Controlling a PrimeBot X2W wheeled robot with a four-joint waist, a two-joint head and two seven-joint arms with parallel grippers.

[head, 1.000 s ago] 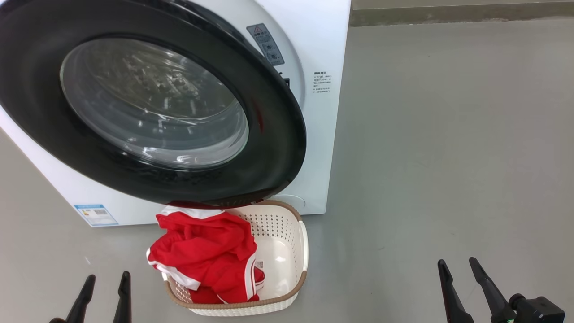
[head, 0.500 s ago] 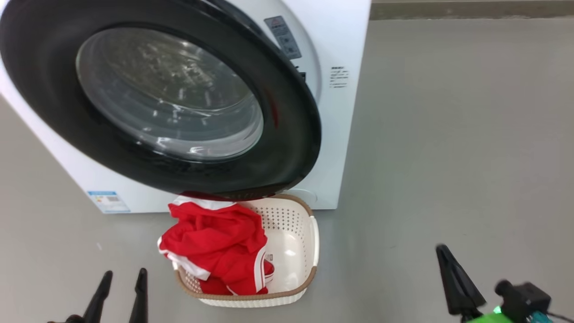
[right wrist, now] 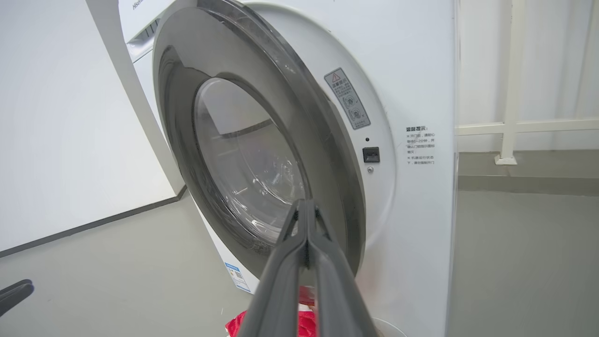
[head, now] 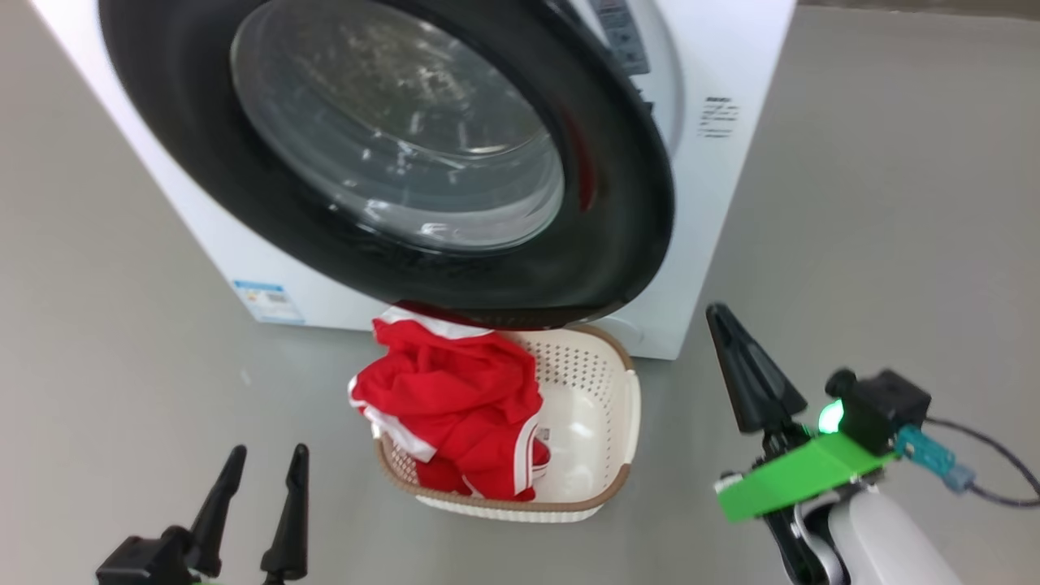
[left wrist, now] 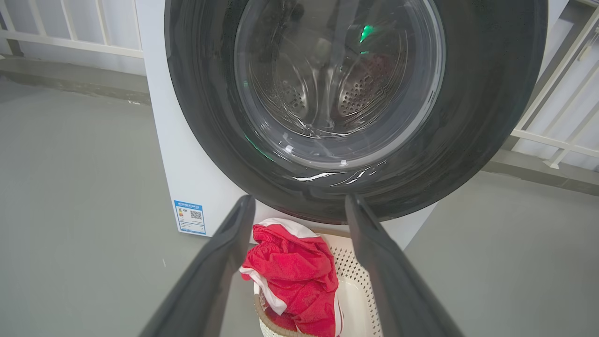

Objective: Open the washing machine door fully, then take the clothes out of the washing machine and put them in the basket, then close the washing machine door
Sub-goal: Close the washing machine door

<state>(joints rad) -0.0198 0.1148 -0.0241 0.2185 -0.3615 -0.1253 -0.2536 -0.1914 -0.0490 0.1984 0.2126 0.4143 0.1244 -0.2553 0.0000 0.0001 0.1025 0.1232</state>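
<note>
The washing machine door (head: 617, 244), black-rimmed with a glass bowl, stands partly swung out from the white washing machine (head: 731, 203) and overhangs the basket (head: 621, 422). Red clothes (head: 455, 402) with white trim are heaped in the basket's left half. My right gripper (head: 715, 313) is shut on nothing, its tip raised right of the basket, near the door's lower right edge. In the right wrist view the shut right gripper (right wrist: 306, 204) points at the door's free edge (right wrist: 327, 154). My left gripper (head: 268, 451) is open and empty, low left; the clothes lie beyond its fingers (left wrist: 234, 234).
Bare grey floor (head: 894, 203) lies all around. A blue label (head: 268, 301) sits low on the machine front. The door latch hole (right wrist: 370, 154) shows on the front panel. A white railing (right wrist: 510, 93) runs behind the machine. A cable (head: 991, 463) trails from my right wrist.
The right gripper has shut and risen toward the door's lower right edge. The head camera has shifted, sliding the whole scene rightward. The left gripper stays open.
</note>
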